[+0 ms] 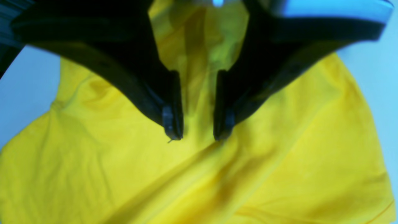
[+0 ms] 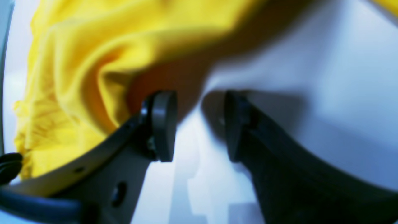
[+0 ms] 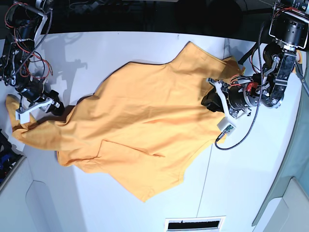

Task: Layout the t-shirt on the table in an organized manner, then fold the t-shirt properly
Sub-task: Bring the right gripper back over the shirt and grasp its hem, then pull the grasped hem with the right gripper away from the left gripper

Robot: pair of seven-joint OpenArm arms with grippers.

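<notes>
The orange t-shirt [image 3: 145, 121] lies spread and wrinkled across the white table [image 3: 120, 48]. One end reaches the far left and a corner points toward the front. My left gripper [image 3: 211, 99] is at the shirt's right edge. In the left wrist view the gripper [image 1: 198, 135] is partly open above the shirt [image 1: 279, 155], with creases running away from the fingertips. My right gripper [image 3: 54, 107] is at the shirt's left end. In the right wrist view the gripper [image 2: 200, 124] is open and empty over bare table [image 2: 311, 77], with bunched shirt [image 2: 77, 62] beside one finger.
A thin dark seam line [image 3: 206, 169] crosses the table on the right. A small grey box on a black cable [image 3: 226, 126] hangs by the left arm. A vent grille [image 3: 195, 224] sits at the front edge. Loose red wires [image 3: 21, 29] run along the right arm.
</notes>
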